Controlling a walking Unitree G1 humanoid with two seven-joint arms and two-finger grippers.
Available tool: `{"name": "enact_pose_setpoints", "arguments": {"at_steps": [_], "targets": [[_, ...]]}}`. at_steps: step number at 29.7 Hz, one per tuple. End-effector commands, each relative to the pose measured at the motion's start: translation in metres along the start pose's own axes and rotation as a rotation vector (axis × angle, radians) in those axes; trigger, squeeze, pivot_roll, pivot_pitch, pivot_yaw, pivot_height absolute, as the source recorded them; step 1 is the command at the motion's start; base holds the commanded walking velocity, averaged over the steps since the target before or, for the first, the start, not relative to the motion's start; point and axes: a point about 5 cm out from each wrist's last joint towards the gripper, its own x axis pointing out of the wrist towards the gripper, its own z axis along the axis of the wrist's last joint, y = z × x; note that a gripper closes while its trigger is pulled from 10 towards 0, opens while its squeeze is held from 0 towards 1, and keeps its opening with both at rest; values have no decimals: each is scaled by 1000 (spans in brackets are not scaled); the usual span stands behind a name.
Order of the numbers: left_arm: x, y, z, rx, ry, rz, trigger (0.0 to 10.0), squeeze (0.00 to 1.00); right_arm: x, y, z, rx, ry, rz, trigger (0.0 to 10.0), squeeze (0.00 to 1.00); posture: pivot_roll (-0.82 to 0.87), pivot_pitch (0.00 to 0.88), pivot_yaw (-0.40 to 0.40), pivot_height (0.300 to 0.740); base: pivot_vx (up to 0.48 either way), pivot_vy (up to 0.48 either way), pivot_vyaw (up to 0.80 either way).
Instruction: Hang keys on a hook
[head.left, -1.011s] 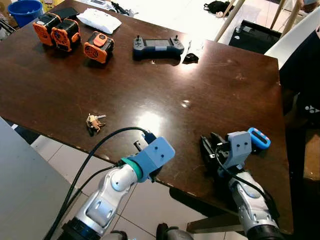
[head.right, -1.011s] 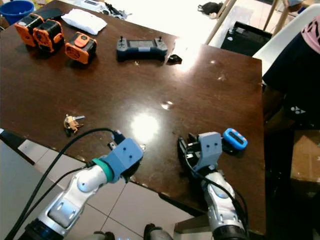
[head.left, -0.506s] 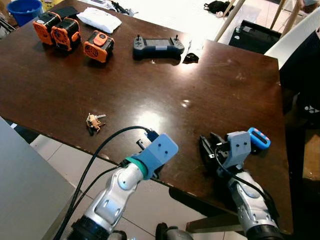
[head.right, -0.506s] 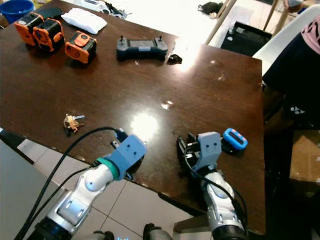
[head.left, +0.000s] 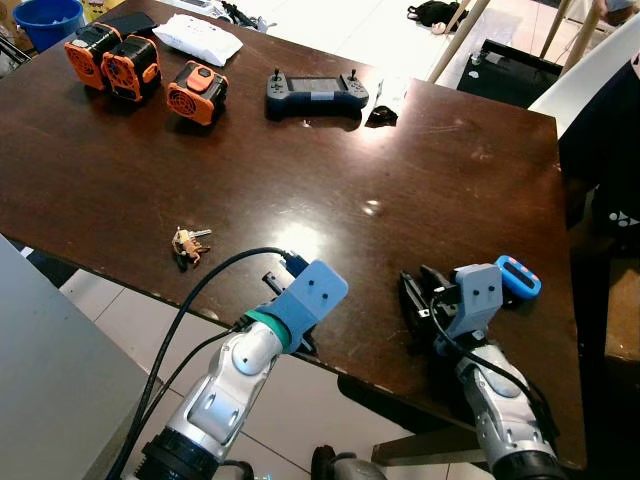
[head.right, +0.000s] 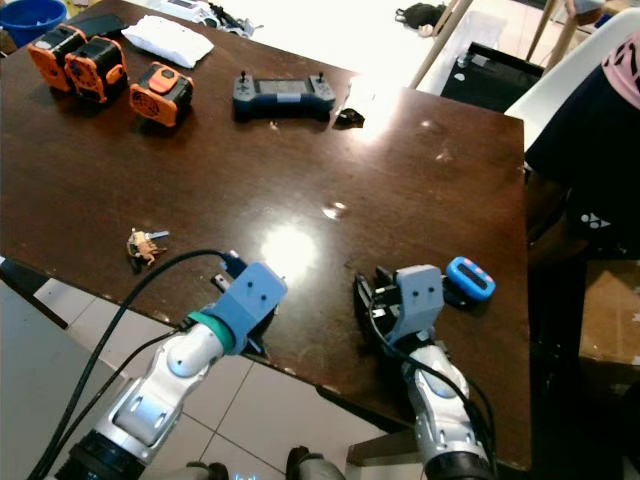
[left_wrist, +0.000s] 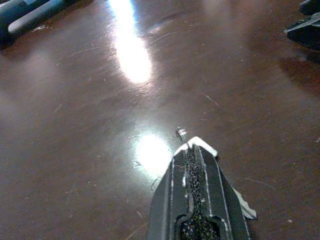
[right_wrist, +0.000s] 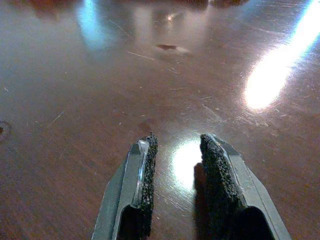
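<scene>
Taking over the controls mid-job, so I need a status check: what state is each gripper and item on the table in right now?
left gripper: shut, low over the table's near edge.
right gripper: open, nothing between the fingers.
keys: lying loose on the table, ungrasped.
handheld controller: flat at the far side.
white pouch: lying flat.
blue device: resting by the right arm.

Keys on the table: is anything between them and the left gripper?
Nothing visible. The keys lie alone on bare table near its front edge, to the robot's left of the left gripper, which is shut over the same edge. A hook is partly visible under the left gripper's fingertips.
</scene>
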Motion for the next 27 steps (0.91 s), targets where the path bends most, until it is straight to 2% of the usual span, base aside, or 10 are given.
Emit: {"name": "enact_pose_setpoints", "arguments": {"at_steps": [1, 9, 11, 12, 13, 14, 15, 16, 19, 27], "targets": [[-4, -8, -15, -5, 64, -25, 0, 0, -10, 3, -21, 14, 104, 7, 10000, 0, -39, 168, -18, 740, 0, 0, 0], [-5, -7, -19, -40, 84, -14, 0, 0, -10, 3, -22, 13, 107, 7, 10000, 0, -36, 164, -17, 740, 0, 0, 0], [-4, -4, -17, -114, 78, 5, 0, 0, -10, 3, -22, 13, 107, 7, 10000, 0, -36, 164, -17, 740, 0, 0, 0], [-4, 6, -1, -290, -5, 31, 0, 0, -10, 3, -22, 13, 107, 7, 10000, 0, -37, 164, -16, 740, 0, 0, 0], [-7, 20, 20, -491, -129, 45, 3569, 0, -10, 3, -22, 13, 107, 7, 10000, 0, -38, 163, -15, 740, 0, 0, 0], [-7, 20, 20, -491, -129, 45, 3569, 0, -10, 3, -22, 13, 107, 7, 10000, 0, -38, 163, -15, 740, 0, 0, 0], [-13, 32, 38, -608, -241, 41, 10000, 0, -10, 4, -22, 13, 107, 8, 10000, 0, -38, 163, -15, 740, 0, 0, 0], [-19, 44, 54, -660, -341, 44, 10000, 0, -11, 4, -23, 14, 107, 9, 10000, 0, -38, 163, -15, 740, 0, 0, 0], [-25, 54, 66, -644, -406, 61, 10000, 0, -12, 6, -24, 16, 110, 11, 10000, 0, -38, 163, -15, 740, 0, 0, 0], [-24, 70, 58, -264, -336, 318, 10000, 0, -11, 16, -27, 30, 114, 33, 10000, 0, -31, 167, -15, 740, 0, 0, 0]]}}
